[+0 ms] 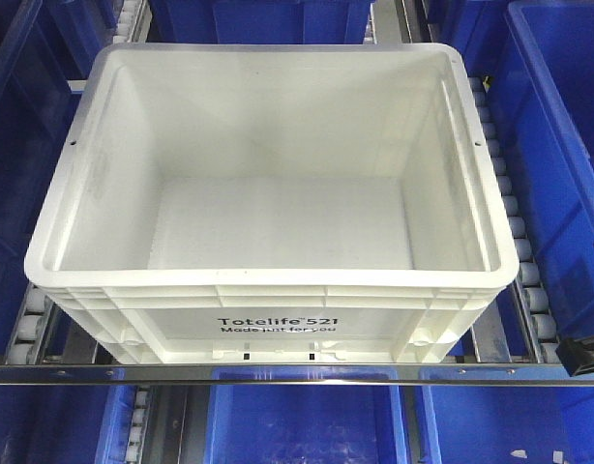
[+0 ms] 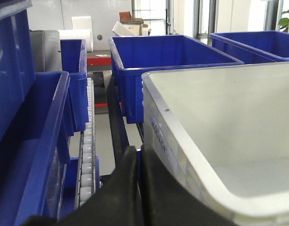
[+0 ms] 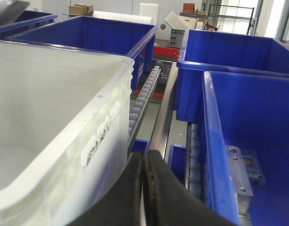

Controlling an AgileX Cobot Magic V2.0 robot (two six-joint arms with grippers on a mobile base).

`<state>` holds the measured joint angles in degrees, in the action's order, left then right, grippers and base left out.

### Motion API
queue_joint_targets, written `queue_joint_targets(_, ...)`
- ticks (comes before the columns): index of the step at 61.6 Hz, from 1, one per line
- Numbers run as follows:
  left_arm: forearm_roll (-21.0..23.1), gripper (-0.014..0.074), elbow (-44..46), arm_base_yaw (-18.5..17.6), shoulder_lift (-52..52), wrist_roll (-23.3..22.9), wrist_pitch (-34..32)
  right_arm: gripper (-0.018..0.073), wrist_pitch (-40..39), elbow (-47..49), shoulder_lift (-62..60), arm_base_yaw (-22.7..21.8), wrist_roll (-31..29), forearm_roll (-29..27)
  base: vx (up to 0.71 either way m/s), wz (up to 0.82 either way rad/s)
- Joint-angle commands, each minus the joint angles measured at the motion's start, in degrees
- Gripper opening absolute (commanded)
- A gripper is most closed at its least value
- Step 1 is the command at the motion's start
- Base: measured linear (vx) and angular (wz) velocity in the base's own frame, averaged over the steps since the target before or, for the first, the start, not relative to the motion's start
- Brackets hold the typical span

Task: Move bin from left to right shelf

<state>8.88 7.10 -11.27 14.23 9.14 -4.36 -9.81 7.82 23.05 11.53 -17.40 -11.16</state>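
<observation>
So the white Totelife tote (image 1: pixel 268 193) is sitting empty on the roller lane (image 1: pixel 510 222) of the shelf, print facing me, up against the metal front rail (image 1: pixel 278 372); blue bins (image 1: pixel 558 145) crowd it on both sides, behind and on the level below.

Left tool (image 2: pixel 140 188) is still short of the tote's left wall, pointing toward the gap between it and the neighbouring blue bin; its black fingers (image 2: pixel 121 193) look pressed together with nothing between them, so I'd call it clenched and empty. Right tool (image 3: pixel 143 188) mirrors that on the other side, fingers (image 3: pixel 158 188) pinched together too, gripping nothing; roller strip runs just ahead of it.

What worries me: those gaps are tight, so any sideways drift could knock a tool into a blue bin or the ribbed rim (image 3: pixel 88 127); if the two arms don't press evenly, I reckon the tote skews on the rollers and jams on the rail; smooth plastic walls could also slip under a squeeze lift, and it'd drop onto the bins below.
</observation>
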Motion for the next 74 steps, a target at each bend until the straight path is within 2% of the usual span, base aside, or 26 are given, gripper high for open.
queue_joint_targets(1,0.0,-0.0009,-1.1,-0.3,-4.2,0.6,-0.9,-0.0007,-4.0,1.5,0.7,-0.3,-0.3,0.3,0.0,0.0)
queue_joint_targets(10,0.2,-0.0009,-7.6,-0.3,-12.1,0.6,-0.5,-0.0007,-4.0,1.5,0.7,-0.3,-0.3,0.3,0.0,0.0)
queue_joint_targets(17,-0.7,-0.0009,-7.5,-0.3,-15.9,0.7,4.4,-0.0007,-4.0,1.5,0.7,-0.3,-0.3,0.3,0.0,0.0)
queue_joint_targets(74,-0.9,-0.0009,-7.5,-0.3,-15.6,0.7,4.8,-0.0007,-4.0,1.5,0.7,-0.3,-0.3,0.3,0.0,0.0)
